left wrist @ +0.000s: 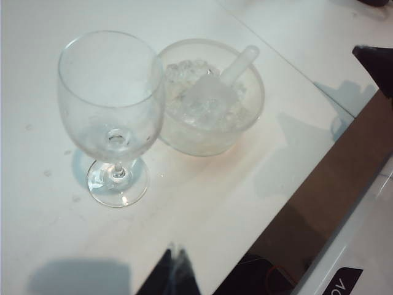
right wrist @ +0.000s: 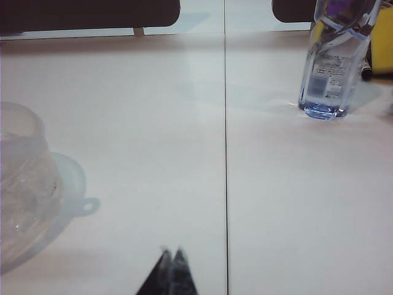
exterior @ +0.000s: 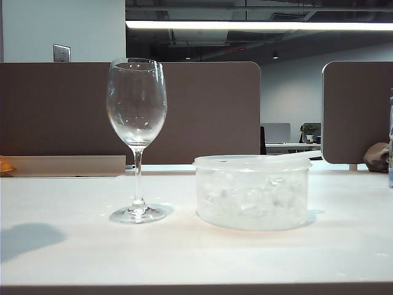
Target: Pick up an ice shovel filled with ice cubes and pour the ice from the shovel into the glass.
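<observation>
White worktop [exterior: 73,246], seen low from the front. The glass [exterior: 136,138] stands upright on its foot, left of centre, bowl empty. Just beside it to the right sits a round translucent tub [exterior: 252,192] part-filled with ice cubes [exterior: 258,200]; glass and tub are near but apart in the exterior view. From the left wrist camera, looking down: glass [left wrist: 110,117] in front, tub [left wrist: 212,98] behind it, the rim of the glass overlapping the tub's edge in that line of sight. The ice shovel [left wrist: 218,89] lies inside the tub, scoop end buried among the ice cubes [left wrist: 184,77] and loaded with a pale heap of them, handle slanting up to rest on the tub's rim. The left tool [left wrist: 175,273] shows only as dark fingertips at the frame edge, tips together, closed and empty, hanging above the worktop well short of glass and tub. The right tool [right wrist: 171,270] likewise shows as two dark tips pressed together, closed with nothing between them, above bare worktop; part of the tub [right wrist: 24,190] sits off to one side, and a clear plastic water bottle [right wrist: 334,58] stands well apart beyond a seam in the worktop. Neither tool appears in the exterior view.
</observation>
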Tool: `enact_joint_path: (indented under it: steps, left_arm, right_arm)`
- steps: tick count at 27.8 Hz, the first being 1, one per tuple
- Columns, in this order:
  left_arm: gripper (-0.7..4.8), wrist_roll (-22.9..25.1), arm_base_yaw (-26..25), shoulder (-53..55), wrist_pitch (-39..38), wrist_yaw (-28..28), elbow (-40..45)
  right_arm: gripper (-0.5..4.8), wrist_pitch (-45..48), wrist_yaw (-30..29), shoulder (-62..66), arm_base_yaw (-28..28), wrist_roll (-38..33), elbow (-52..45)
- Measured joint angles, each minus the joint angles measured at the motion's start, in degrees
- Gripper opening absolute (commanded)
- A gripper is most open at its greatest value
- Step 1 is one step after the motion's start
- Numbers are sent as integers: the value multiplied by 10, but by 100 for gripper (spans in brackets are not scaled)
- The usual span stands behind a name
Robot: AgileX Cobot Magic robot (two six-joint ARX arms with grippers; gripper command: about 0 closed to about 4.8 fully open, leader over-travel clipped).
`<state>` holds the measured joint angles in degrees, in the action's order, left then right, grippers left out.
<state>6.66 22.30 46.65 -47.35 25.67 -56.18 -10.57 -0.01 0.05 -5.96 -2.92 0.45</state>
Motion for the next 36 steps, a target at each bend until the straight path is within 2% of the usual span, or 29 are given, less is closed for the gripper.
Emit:
enact_joint_path:
  steps: [27, 36]
  left_arm:
    - [-2, 0, 0, 0, 0, 0, 0]
    - [-2, 0, 0, 0, 0, 0, 0]
  right_arm:
    - [-5, 0, 0, 0, 0, -1, 0]
    - [-6, -17, -6, 1, 0, -71, 13]
